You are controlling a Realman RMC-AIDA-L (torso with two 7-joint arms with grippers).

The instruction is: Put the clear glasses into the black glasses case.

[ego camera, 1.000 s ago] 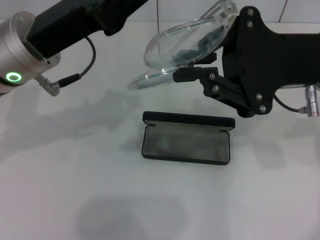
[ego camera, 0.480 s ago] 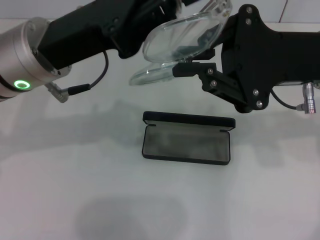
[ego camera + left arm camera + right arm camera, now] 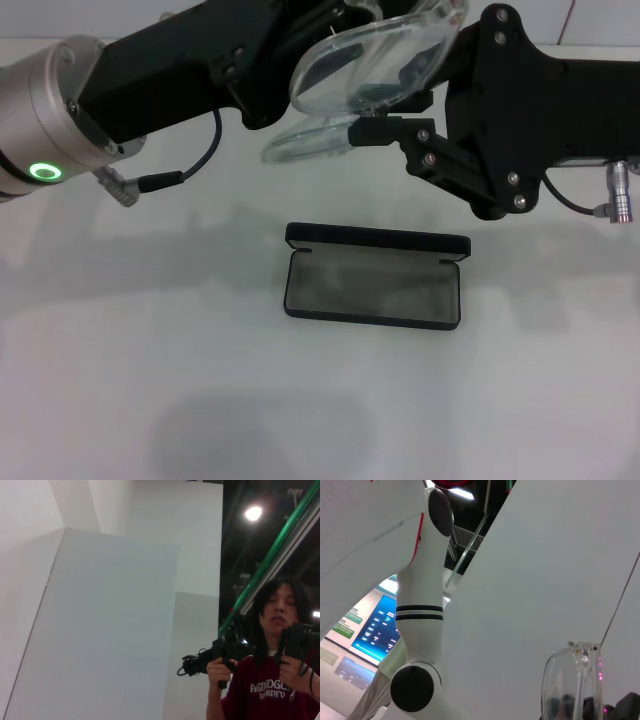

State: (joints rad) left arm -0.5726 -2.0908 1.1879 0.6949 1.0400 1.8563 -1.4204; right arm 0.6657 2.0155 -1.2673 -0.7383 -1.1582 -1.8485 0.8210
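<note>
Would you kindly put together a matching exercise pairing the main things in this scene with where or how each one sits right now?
Column A
1. clear glasses
2. black glasses case
3. left gripper
4. right gripper

Column B
a. lying open on the table, grey lining showing
b. held up in the air above the case
c. reaching in from the left toward the raised lenses
d. under the glasses, gripping them from the right

Pairs: 1-b, 2-a, 3-c, 4-d
</note>
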